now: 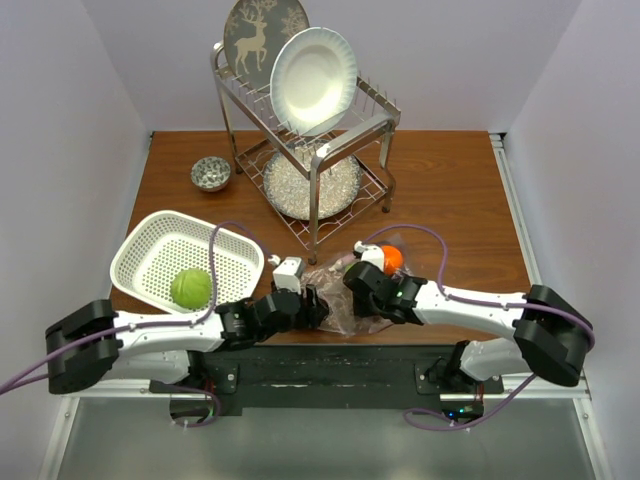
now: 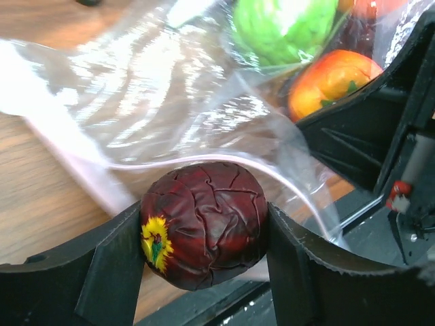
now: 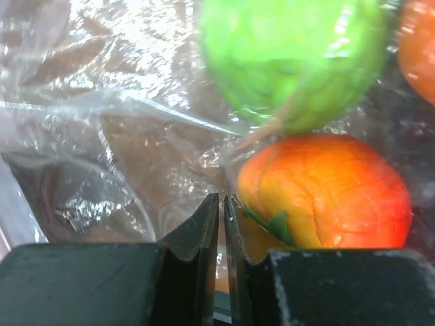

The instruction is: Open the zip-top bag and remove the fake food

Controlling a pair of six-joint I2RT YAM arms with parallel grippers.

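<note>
The clear crinkly zip-top bag (image 1: 345, 292) lies near the table's front edge between my two grippers. My left gripper (image 2: 204, 234) is shut on a dark red wrinkled fake fruit (image 2: 204, 221), held just outside the bag's open mouth (image 2: 149, 88). Inside the bag lie a green ball (image 3: 292, 61) and an orange-red fruit (image 3: 326, 193). My right gripper (image 3: 222, 210) has its jaws almost together, pinching the bag's film (image 3: 102, 136) next to the orange fruit. Another green ball (image 1: 190, 288) rests in the white basket (image 1: 135, 245).
An orange fruit (image 1: 392, 259) sits just beyond my right gripper (image 1: 355, 280). A metal dish rack (image 1: 318, 165) with plates stands at the back centre. A small patterned bowl (image 1: 211, 173) is to its left. The table edge runs right under the bag.
</note>
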